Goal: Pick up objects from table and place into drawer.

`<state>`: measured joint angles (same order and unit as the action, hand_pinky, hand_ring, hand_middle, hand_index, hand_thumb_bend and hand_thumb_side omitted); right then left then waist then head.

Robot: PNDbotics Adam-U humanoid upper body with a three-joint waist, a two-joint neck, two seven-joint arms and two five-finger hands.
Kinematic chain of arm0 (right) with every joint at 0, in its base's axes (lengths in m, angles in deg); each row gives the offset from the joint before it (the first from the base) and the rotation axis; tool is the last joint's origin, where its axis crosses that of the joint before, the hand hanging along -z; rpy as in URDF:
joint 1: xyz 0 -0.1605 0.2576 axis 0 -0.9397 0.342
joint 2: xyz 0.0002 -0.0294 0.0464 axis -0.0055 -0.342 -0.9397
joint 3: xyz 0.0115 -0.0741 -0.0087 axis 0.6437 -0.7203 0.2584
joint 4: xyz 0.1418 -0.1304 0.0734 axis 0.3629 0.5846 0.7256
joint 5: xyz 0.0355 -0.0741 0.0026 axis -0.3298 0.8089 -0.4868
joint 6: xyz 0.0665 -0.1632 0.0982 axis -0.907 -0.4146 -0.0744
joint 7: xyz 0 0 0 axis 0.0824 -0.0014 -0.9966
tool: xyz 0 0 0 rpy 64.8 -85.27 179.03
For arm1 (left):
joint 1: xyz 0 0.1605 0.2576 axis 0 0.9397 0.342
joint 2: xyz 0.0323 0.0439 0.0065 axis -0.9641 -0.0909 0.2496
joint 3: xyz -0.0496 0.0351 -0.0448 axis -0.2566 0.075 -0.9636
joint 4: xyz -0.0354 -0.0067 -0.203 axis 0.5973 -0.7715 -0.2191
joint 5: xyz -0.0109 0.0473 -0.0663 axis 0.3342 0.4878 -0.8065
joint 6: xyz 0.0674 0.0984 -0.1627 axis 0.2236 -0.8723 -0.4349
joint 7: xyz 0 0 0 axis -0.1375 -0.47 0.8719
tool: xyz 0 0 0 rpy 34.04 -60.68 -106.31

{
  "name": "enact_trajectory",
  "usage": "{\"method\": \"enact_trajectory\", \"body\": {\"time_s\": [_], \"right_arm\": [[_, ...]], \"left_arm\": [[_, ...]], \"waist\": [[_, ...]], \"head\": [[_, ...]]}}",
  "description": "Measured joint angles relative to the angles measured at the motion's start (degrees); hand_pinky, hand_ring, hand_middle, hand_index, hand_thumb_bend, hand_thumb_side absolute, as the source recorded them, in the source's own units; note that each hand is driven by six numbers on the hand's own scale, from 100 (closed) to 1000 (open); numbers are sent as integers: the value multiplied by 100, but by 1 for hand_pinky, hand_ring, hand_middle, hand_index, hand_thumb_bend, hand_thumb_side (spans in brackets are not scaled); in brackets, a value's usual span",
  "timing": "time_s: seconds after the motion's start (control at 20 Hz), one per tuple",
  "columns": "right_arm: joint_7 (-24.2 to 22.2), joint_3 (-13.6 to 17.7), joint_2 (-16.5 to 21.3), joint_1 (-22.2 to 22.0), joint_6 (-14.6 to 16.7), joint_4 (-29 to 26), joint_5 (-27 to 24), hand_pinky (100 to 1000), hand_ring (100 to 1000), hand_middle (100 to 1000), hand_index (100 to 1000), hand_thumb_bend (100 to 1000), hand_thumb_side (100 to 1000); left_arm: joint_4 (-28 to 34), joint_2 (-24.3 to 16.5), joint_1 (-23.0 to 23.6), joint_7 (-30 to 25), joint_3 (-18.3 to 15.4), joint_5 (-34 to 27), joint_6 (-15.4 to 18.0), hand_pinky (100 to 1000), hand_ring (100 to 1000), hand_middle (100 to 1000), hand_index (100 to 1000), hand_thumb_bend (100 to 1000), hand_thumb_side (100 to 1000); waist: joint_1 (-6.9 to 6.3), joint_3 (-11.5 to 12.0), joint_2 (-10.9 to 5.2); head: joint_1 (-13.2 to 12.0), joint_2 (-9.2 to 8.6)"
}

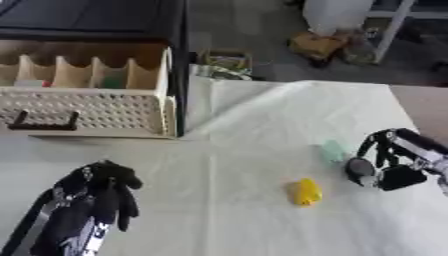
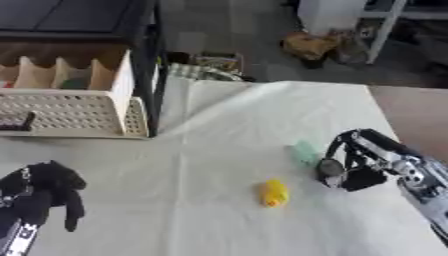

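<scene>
Yellow object (image 1: 305, 192): lies on the white-covered desk (image 1: 262, 115), right of centre, touched by neither hand.
Green object (image 1: 332, 150): pale, small, on the desk just up and right of the yellow one, close beside the right hand's fingers.
Right hand (image 1: 378, 161): enters from the right edge, fingers curled downward over the desk beside the green object; whether they touch it I cannot tell.
Left hand (image 1: 98, 192): black, lower left, fingers curled, holding nothing.
Drawer (image 1: 87, 107): cream, perforated front with dark handle, pulled open at upper left, dividers inside.
</scene>
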<state>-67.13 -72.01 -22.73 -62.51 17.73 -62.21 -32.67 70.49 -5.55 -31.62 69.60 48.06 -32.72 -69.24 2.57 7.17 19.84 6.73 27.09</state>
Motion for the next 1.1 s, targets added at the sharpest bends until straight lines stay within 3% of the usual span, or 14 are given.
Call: {"method": "enact_trajectory", "body": {"time_s": [0.15, 0.35, 0.65, 1.1], "right_arm": [[-242, 4, 1, 4, 96, 16, 172, 466, 577, 389, 823, 527, 320], [-661, 104, 1, 58, 335, 90, 284, 499, 607, 448, 864, 559, 326], [-977, 199, 22, 168, 566, 290, 426, 506, 616, 471, 853, 579, 322], [-1045, 266, 59, 261, 608, 546, 649, 501, 612, 465, 799, 593, 354]], "left_arm": [[0, 0, 0, -3, 0, 0, -3, 265, 431, 570, 728, 100, 445], [0, 0, 0, -3, 0, 2, -3, 264, 431, 570, 728, 100, 440], [0, 2, 0, -6, 0, 13, -23, 262, 430, 570, 727, 100, 430], [0, 52, 0, -14, 2, 101, -56, 253, 427, 570, 727, 100, 424]], "waist": [[0, 10, 0], [0, 19, 3], [1, 34, 21], [-8, 44, 39]], "head": [[46, 1], [210, 5], [370, 12], [405, 32]]}}
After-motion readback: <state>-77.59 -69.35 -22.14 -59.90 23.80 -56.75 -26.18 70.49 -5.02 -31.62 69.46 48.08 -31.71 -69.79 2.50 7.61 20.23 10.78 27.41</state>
